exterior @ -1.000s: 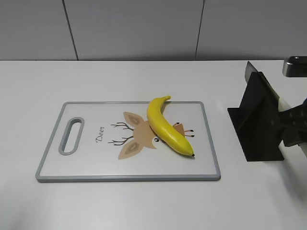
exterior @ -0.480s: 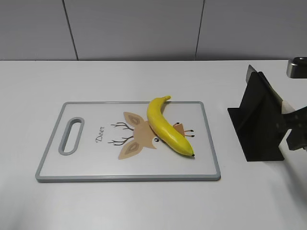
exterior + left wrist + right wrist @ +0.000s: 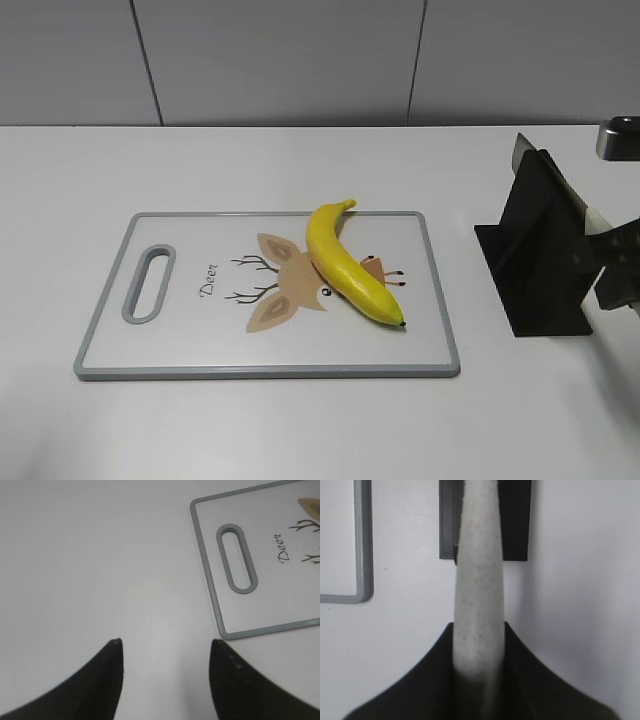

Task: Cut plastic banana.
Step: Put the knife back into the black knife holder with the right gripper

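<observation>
The plastic banana (image 3: 350, 265) is whole, yellow and curved, and lies across the right half of the cutting board (image 3: 180, 345), stem toward the back. A knife with a pale speckled handle (image 3: 479, 590) sits in a black holder (image 3: 535, 260) right of the board. My right gripper (image 3: 479, 625) is shut on that handle, and it shows at the right edge of the exterior view (image 3: 612, 268). My left gripper (image 3: 165, 642) is open and empty above bare table, left of the board's handle slot (image 3: 236, 558). It is out of the exterior view.
The white table runs all round the board. A grey panelled wall (image 3: 300, 60) stands at the back. The board's near right corner (image 3: 364, 555) lies left of the knife holder (image 3: 515, 525) in the right wrist view.
My right gripper has stayed almost in place with the knife handle. The banana and the board have not moved.
</observation>
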Available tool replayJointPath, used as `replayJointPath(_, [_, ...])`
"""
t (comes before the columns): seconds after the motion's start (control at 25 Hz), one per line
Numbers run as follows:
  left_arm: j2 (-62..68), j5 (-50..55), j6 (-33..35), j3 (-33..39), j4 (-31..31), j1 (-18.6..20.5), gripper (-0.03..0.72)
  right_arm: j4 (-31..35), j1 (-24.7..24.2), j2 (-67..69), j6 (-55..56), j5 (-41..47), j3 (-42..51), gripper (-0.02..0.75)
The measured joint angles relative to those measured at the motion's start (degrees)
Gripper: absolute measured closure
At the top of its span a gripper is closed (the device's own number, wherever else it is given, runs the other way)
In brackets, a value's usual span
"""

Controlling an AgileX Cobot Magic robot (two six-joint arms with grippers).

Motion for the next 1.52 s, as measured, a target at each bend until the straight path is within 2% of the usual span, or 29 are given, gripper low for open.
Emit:
replayJointPath(0.08, [0.0,-0.1,0.0,0.0,0.0,0.0,0.153,0.0,0.0,0.0,0.0,-0.1,0.0,0.540])
replayJointPath(0.28, [0.0,-0.1,0.0,0.0,0.0,0.0,0.153,-0.1,0.0,0.0,0.0,-1.1,0.0,0.328])
replayJointPath(0.52, [0.0,0.0,0.0,0.0,0.2,0.0,0.153,-0.1,0.0,0.0,0.0,-0.8,-0.8,0.267])
replayJointPath(0.76, [-0.2,3.8,0.0,0.0,1.3,0.0,0.131,-0.1,0.0,-3.5,-3.3,5.5,-8.9,0.134])
replayJointPath(0.92, [-2.5,7.8,0.0,0.0,0.0,0.0,0.039,1.5,0.0,-7.7,-9.1,12.9,-11.6,0.119])
replayJointPath(1.0, [-5.0,9.2,0.3,0.0,-1.4,0.0,0.024,3.2,0.0,-11.0,-11.9,15.5,-10.9,0.120])
replayJointPath(1.52, [-34.2,14.8,3.5,10.7,-6.9,0.0,0.039,7.0,0.0,-40.5,-17.9,16.6,8.1,0.143])
